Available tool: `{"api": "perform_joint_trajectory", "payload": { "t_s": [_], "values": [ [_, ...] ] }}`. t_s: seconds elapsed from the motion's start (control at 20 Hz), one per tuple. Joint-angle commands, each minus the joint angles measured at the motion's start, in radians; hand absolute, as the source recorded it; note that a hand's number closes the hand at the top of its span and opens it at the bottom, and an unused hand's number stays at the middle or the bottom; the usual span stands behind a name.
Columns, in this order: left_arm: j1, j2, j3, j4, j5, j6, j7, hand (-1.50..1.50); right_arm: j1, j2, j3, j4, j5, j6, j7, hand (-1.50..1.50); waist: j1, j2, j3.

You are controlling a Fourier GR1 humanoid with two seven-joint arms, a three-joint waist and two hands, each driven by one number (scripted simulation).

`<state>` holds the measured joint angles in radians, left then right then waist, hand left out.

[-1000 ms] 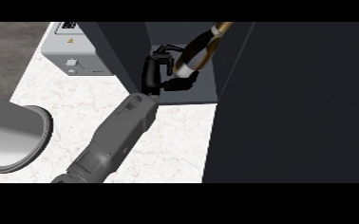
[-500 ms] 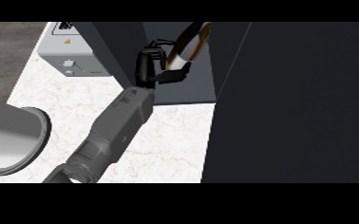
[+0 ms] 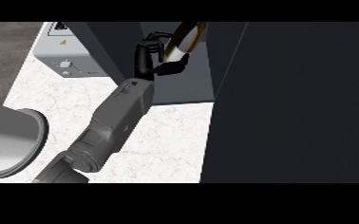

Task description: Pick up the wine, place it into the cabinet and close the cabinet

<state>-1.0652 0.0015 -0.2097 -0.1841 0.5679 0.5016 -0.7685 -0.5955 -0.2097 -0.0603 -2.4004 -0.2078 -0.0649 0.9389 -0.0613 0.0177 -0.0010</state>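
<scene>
Up top, hand (image 3: 151, 59) curled round wine (image 3: 184, 40), dark cabinet (image 3: 280, 99) alongside, grey appliance (image 3: 70, 52) left.

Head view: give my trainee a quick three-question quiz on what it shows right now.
1. True or false: the wine bottle stands upright on the marble counter.
2. The hand curled round the bottle reaches into which thing? A) the dark cabinet B) the grey appliance C) the metal bowl
3. Fill in: the grey appliance sits to the ___ of the cabinet opening.

Key: 1 false, it is held tilted off the counter; 2 A; 3 left.
</scene>
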Motion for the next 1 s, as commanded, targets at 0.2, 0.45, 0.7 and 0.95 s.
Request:
{"api": "perform_joint_trajectory", "payload": {
  "t_s": [0.2, 0.45, 0.7, 0.95],
  "values": [
    [-0.05, -0.001, -0.005, 0.112, -0.041, 0.084, 0.006, 1.5, 0.012, 0.014, 0.013, -0.054, -0.037, 0.003, 0.005, -1.5, -0.021, 0.01, 0.0],
    [-0.092, 0.042, -0.002, 0.135, -0.051, 0.043, 0.07, 1.5, 0.008, 0.017, 0.008, -0.055, -0.032, -0.003, 0.005, -1.5, -0.018, 0.009, 0.0],
    [-0.098, 0.021, 0.0, 0.176, -0.054, 0.13, 0.095, 1.5, -0.013, 0.027, 0.042, -0.047, -0.019, -0.013, 0.013, -1.5, -0.042, 0.017, -0.001],
    [-0.054, 0.005, 0.073, 0.119, 0.016, 0.011, 0.069, 1.5, -0.033, 0.015, 0.018, -0.024, -0.053, 0.005, 0.012, -1.5, -0.04, 0.021, -0.002]
  ]
}}
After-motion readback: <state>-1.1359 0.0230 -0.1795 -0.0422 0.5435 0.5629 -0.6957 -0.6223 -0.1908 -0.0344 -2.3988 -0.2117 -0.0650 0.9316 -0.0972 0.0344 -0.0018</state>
